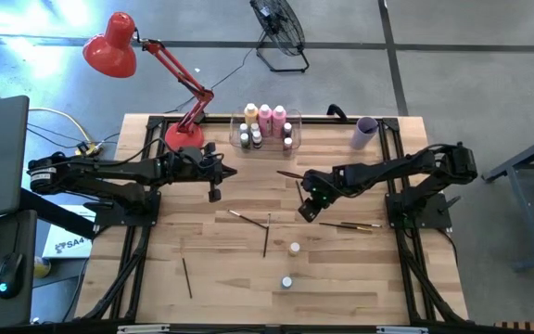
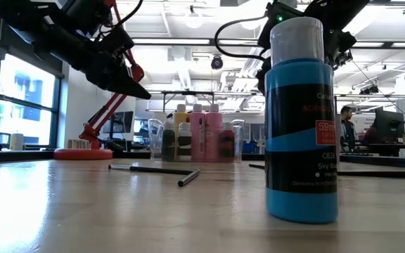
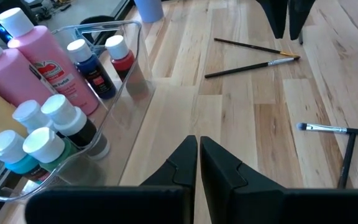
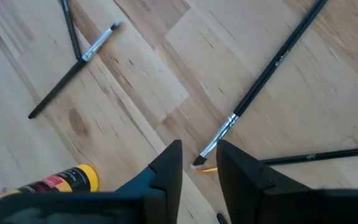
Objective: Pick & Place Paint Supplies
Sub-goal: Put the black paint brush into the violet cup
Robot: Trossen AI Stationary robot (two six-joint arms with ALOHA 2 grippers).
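Note:
Several thin paintbrushes lie flat on the wooden table (image 1: 360,278). One dark brush (image 4: 272,68) has its bristle end (image 4: 199,163) between the fingers of my right gripper (image 4: 199,167), which is open with a narrow gap and points steeply down at mid-table (image 1: 306,211). A yellow-orange bottle (image 4: 61,180) lies close by. A small blue white-capped bottle (image 2: 301,119) stands upright near the front edge (image 1: 286,281). Pink and yellow bottles and small ones stand in the clear bin (image 1: 267,128). My left gripper (image 3: 197,155) hovers shut beside the bin (image 3: 135,81), touching nothing. My right gripper comes at the dark brush from above, slanting, one finger on each side of its bristle end (image 4: 204,154). The brush lies flat on the table. I cannot tell whether the fingers touch it.
A red desk lamp (image 1: 114,46) stands at the far left corner and a lilac cup (image 1: 364,133) lies at the far right. Two crossed brushes (image 1: 258,224) and a single brush (image 1: 186,276) lie toward the front. Another small bottle (image 1: 295,249) stands mid-table.

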